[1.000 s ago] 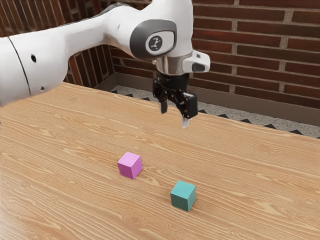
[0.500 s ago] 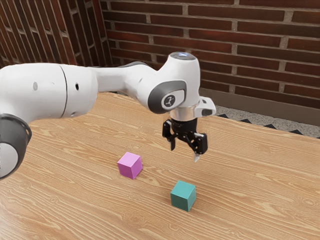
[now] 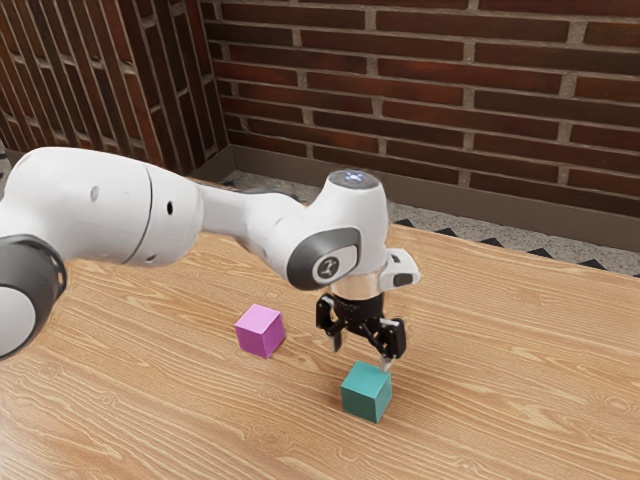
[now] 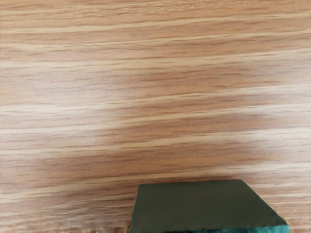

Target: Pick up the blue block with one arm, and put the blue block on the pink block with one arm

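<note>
The blue block (image 3: 366, 391) sits flat on the wooden table (image 3: 520, 340), toward the near edge, with nothing touching it. In the wrist view it lies just under the hand (image 4: 206, 206), and one side face shows as a dark slab. Its sides look equal, so no long axis dictates the grip. What matters is lining the fingers up with a pair of opposite faces. The gripper (image 3: 362, 355) hangs directly above the block with its jaws apart, the fingertips close over the top face and holding nothing. The coming move looks like a short straight descent. The pink block (image 3: 260, 331) stands apart on the table, toward the exterior view's left.
</note>
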